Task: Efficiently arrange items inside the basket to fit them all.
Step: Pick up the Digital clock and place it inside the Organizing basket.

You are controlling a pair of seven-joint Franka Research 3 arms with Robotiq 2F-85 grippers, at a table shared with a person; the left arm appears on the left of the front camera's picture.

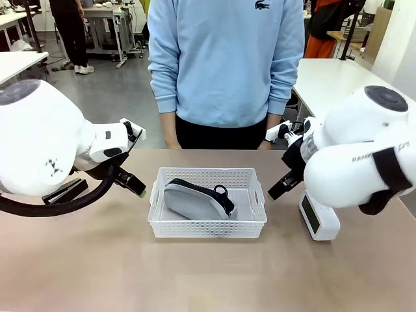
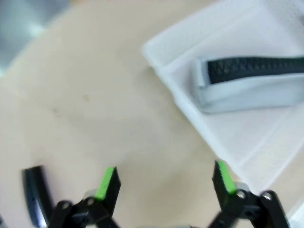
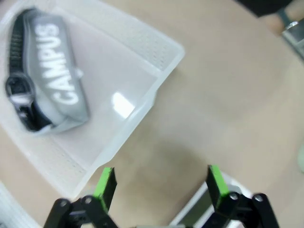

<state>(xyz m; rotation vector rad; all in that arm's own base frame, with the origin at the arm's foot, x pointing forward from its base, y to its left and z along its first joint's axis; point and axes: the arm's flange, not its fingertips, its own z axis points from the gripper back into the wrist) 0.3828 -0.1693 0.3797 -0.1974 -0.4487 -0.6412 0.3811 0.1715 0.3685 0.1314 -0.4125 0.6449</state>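
Checked the near bench [image 1: 208,279] first: bare. Found the basket [image 1: 208,229] at mid-bench, long side toward the robot. Recorded one item inside it: the grey zip pouch [image 1: 195,201], laid on its side across the left and middle of the floor, black zip uppermost, ring pull toward the right. Noted the right part of the basket floor bare.

Found the left hand [image 2: 166,178] just left of the basket, above the bench, held spread and pinching nothing. Found the right hand [image 3: 159,183] just right of the basket, likewise spread and empty.

Observed the small white box [image 1: 318,218] on the bench beneath the right arm, outside the basket and near its right end. Observed a black object [image 1: 65,191] on the bench beneath the left arm; took it for the stapler, not confirmed.

Noted a person [image 1: 224,65] standing at the far edge, arms down, not engaged.

Judged the task at an early stage: one item placed, the remaining items outstanding. Judged the pouch's sprawl likely to need tightening against one wall to leave room.
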